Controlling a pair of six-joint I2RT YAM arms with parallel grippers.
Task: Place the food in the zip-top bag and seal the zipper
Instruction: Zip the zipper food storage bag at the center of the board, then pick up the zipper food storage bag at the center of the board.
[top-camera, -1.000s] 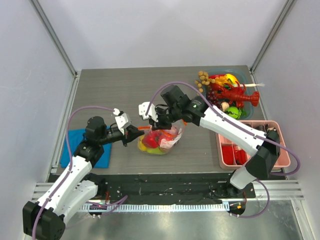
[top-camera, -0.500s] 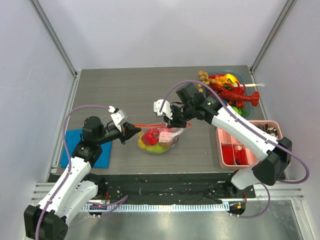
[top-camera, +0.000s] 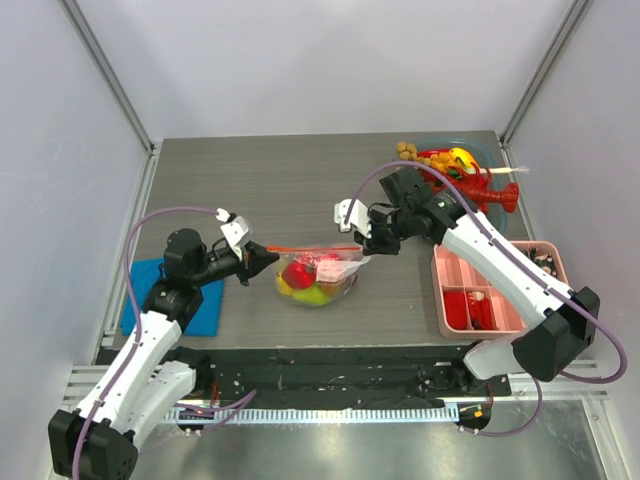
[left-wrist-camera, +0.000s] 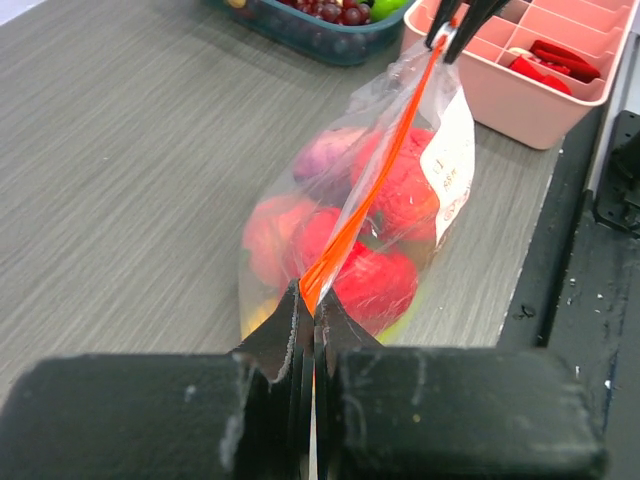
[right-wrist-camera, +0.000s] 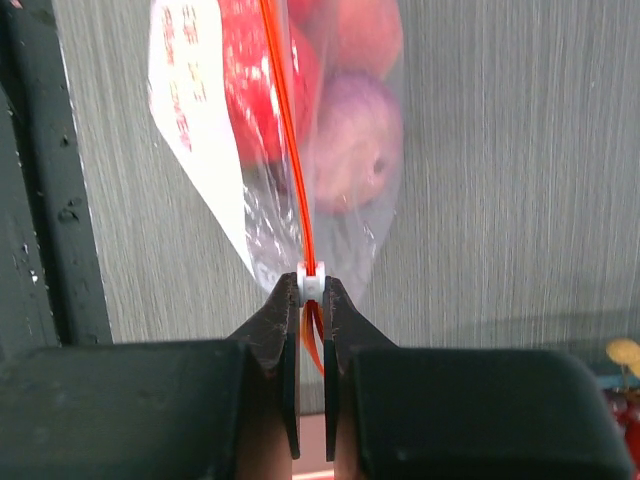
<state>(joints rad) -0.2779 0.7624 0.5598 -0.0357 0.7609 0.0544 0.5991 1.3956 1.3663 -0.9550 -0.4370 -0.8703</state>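
Right now my L fingers (top-camera: 268, 260) are pinched shut on the left end of the zipper (top-camera: 312, 247). R fingers (top-camera: 368, 238) are clamped narrow on the small white slider (right-wrist-camera: 312, 283) at the other end. The orange strip runs taut and straight btwn them, and reads as one closed line on both wrist cams. Below it the bag (top-camera: 325, 278) hangs mid-table (top-camera: 250, 180), btwn the two arms; its bottom looks to rest on the wood-grain top. The food (top-camera: 300, 274) is bunched inside: red, pink and purple pieces, w/ yellow-green low down. A white label (left-wrist-camera: 452, 150) shows on the side toward the pink tray (top-camera: 440, 300). The blue cloth (top-camera: 208, 308) lies by the L arm, apart from the bag. The tray and a bin (top-camera: 482, 148) of more toys sit far R, well apart.
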